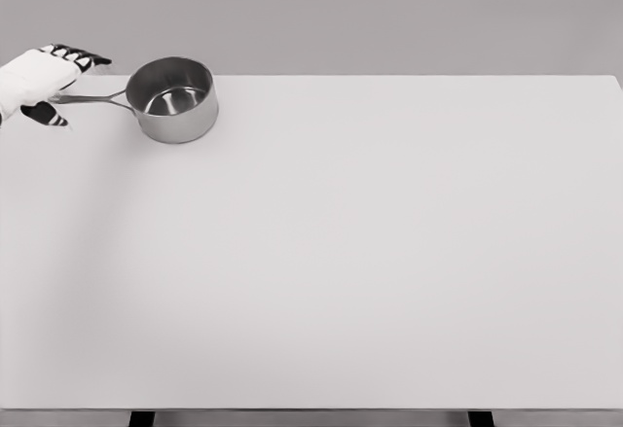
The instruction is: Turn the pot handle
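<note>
1. Head view: the steel pot (172, 99) sits at the far left of the worktop (370, 252).
2. Its handle (95, 98) runs straight left from the bowl, toward the left robot hand (44, 82).
3. That robot hand is at the handle's tip; fingers above, thumb below, and whether they grip it I cannot tell.
4. The right arm is out of view.

left arm cut off at picture's left edge, handle (92, 98) end hidden behind left hand (44, 79), grip unclear
</note>
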